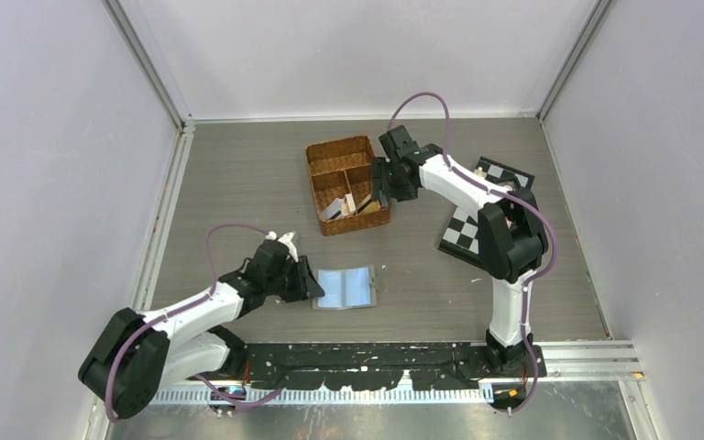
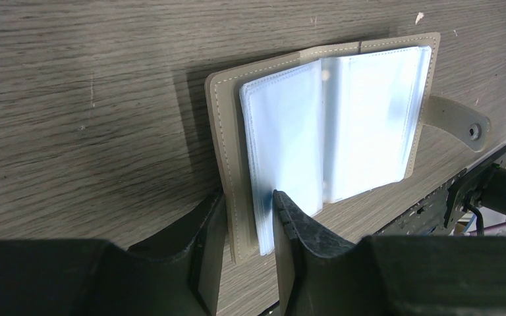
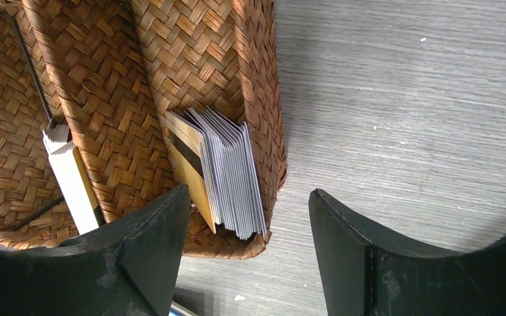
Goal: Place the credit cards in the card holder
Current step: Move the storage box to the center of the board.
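The card holder [image 1: 346, 287] lies open on the table, its clear blue sleeves [image 2: 342, 118] facing up and its snap tab to the right. My left gripper [image 2: 249, 194] is partly open around its left side, one finger outside the olive cover and the other on the sleeves [image 1: 310, 282]. The credit cards [image 3: 234, 171] stand on edge in a corner compartment of the wicker basket [image 3: 263, 99]: a white-grey stack with gold ones [image 3: 188, 174] beside it. My right gripper [image 3: 249, 191] hangs open just above that corner [image 1: 383, 188], holding nothing.
The basket [image 1: 337, 144] sits at the back centre, with another white card stack [image 3: 72, 174] in the neighbouring compartment. A checkerboard sheet [image 1: 477, 220] lies under the right arm. Enclosure walls stand on three sides, and a metal rail [image 1: 587, 353] runs along the near edge.
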Tool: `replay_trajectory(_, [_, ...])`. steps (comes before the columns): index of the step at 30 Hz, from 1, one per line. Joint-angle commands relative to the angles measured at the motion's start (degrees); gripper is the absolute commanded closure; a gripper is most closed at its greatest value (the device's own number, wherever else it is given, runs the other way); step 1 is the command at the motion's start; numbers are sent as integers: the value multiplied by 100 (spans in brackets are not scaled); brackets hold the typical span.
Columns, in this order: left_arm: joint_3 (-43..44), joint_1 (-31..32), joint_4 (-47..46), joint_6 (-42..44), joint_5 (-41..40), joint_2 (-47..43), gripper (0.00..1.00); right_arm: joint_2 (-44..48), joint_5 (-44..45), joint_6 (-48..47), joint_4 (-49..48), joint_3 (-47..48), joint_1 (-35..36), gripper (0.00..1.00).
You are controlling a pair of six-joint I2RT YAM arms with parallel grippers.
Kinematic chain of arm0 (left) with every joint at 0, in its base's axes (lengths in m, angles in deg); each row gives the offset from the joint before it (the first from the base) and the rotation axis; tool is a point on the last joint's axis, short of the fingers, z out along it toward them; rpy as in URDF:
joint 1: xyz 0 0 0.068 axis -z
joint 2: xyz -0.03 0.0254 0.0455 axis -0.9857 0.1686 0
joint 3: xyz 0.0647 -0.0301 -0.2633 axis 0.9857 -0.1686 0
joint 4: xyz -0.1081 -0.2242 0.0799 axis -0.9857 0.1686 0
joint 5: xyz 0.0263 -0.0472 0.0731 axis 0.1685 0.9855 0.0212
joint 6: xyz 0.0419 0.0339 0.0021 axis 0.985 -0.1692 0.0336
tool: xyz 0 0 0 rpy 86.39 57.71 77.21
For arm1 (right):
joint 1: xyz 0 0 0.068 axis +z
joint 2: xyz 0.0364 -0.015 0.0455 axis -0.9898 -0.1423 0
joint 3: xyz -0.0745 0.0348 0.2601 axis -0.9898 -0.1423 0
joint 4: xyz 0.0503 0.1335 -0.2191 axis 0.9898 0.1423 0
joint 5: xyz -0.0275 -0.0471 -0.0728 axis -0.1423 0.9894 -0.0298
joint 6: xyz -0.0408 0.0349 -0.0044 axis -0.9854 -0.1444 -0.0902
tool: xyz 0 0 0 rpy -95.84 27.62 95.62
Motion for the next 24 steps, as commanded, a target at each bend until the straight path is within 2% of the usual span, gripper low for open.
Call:
replay_trajectory(1, [80,-32,-234,54,126,64,66,-199,-173,-122,3,321,-21,28])
replay_trajectory(8, [68,-30,-233,54,134,58,66,-490,-58,-124,101,436,-24,27])
replay_trajectory(13, [70,-27,-237,54,120,64,66,-362,281,-83,179,453,-47,28])
replay_trajectory(24, [64,-26,-253,54,138,66,66,-23,411,-120,313,436,-161,29])
